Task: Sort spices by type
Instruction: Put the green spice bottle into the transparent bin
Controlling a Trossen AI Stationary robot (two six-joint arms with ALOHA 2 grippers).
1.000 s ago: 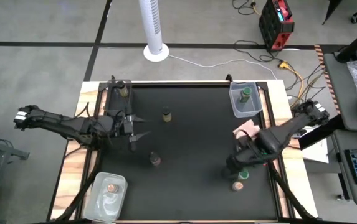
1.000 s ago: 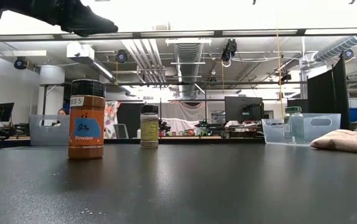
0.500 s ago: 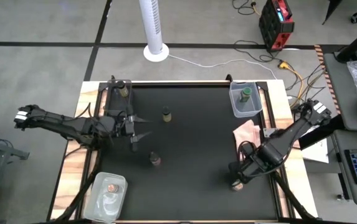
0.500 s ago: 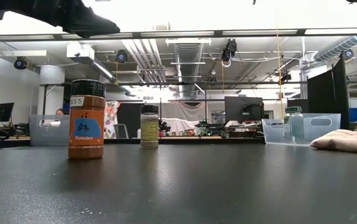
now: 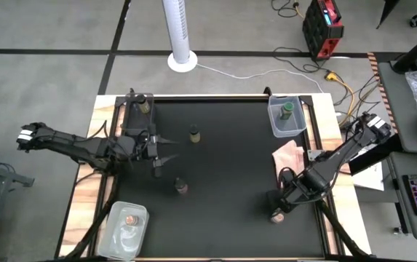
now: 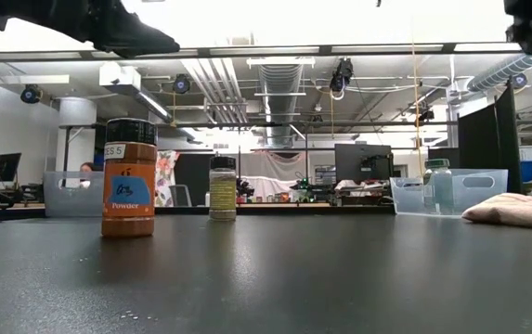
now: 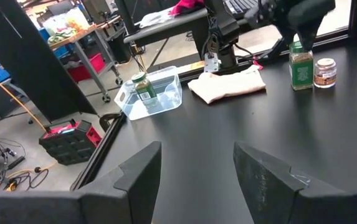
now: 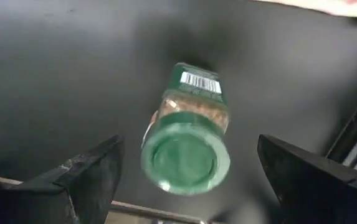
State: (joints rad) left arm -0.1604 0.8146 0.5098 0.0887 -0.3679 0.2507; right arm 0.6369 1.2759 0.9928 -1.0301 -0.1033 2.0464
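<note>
A green-lidded spice jar (image 8: 190, 106) stands upright on the black table between the wide-open fingers of my right gripper (image 8: 189, 155). The gripper points down over it and does not touch it. A pinkish-topped jar (image 5: 276, 216) stands just beside it toward the near edge. A dark-lidded orange jar (image 6: 128, 176) and a paler jar (image 6: 222, 187) stand nearer the middle. My left gripper (image 5: 166, 149) hovers open and empty over the table's left side.
A clear tub (image 5: 295, 124) at the far right holds a green-lidded jar (image 5: 285, 110). Another tub (image 5: 117, 233) at the near left holds a pinkish-topped jar (image 5: 129, 218). A dark-lidded jar (image 5: 144, 104) stands at the far left corner. A pink cloth (image 5: 290, 154) lies by the right edge.
My right gripper has come down over the green-lidded jar, drifting slightly toward the near edge and rolling a little, its fingers still wide apart. It now shows at the top right of the low view.
</note>
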